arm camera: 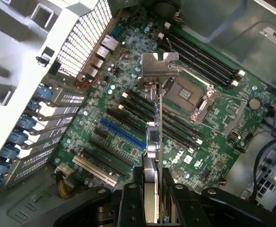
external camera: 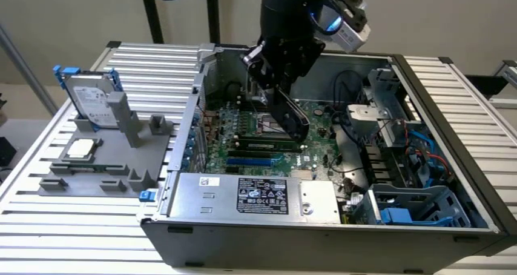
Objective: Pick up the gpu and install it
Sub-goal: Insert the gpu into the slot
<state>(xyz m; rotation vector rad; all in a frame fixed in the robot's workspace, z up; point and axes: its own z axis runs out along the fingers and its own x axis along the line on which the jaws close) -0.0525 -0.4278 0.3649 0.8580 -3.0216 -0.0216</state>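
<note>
The gpu (external camera: 291, 116), a thin dark card, hangs edge-down over the motherboard (external camera: 242, 143) inside the open computer case. My gripper (external camera: 275, 84) is shut on the card's upper part. In the wrist view the gpu (arm camera: 155, 118) appears edge-on between my fingers (arm camera: 134, 196), its silver bracket (arm camera: 159, 66) at the far end. The card hovers above the black memory slots, apart from the board.
A grey fixture (external camera: 97, 166) at the exterior view's left holds a silver hard drive with blue rails (external camera: 91, 96) and a small square CPU chip (external camera: 83, 148). The case walls, power supply (external camera: 258, 196), cables (external camera: 379, 142) and blue drive cage (external camera: 412, 208) hem in the board.
</note>
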